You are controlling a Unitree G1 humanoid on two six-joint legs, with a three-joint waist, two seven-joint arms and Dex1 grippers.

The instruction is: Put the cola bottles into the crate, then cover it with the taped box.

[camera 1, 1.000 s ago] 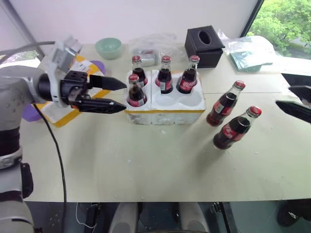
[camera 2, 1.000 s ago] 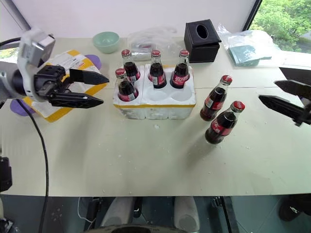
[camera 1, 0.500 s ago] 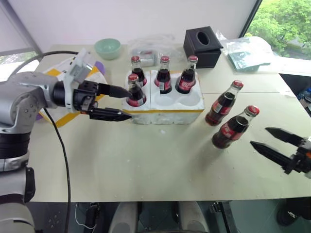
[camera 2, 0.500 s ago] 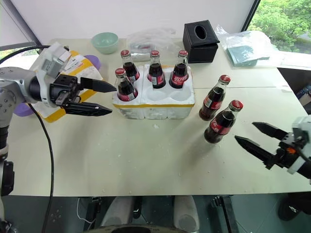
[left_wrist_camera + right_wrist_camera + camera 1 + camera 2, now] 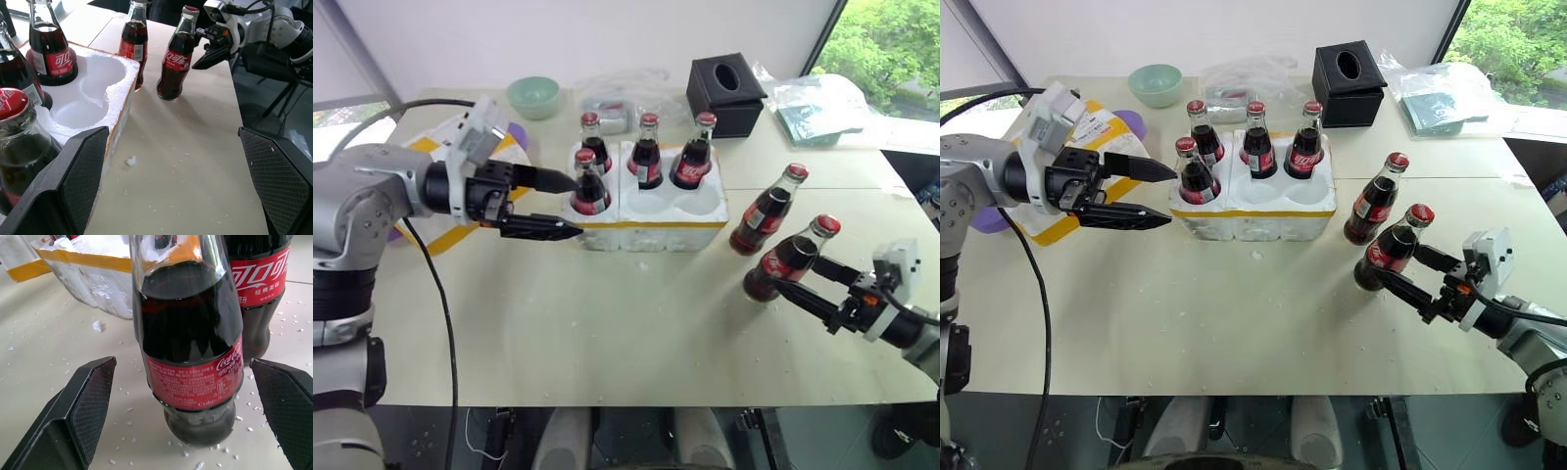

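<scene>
Standing on the counter [image 5: 1234, 313], a bottle [image 5: 1386, 251] is flanked by the open right claw [image 5: 1410, 277]; the left claw [image 5: 1156, 191], open, is held beside the crate [image 5: 1253, 211].

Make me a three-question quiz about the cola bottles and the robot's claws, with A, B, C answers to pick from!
1. How many cola bottles stand in the crate?
A. two
B. four
C. six

2. Where is the right gripper?
A. at the nearer bottle standing on the table
B. over the green bowl
C. on the black tissue box

3. How are the left gripper's fingers?
A. shut on a bottle
B. shut on nothing
C. open

Answers:
1 B: four red caps rise from the crate, and two wells are empty.
2 A: its open fingers stand on either side of that bottle's lower body, as the right wrist view shows.
3 C: the two black fingers are spread, with nothing between them.
</scene>
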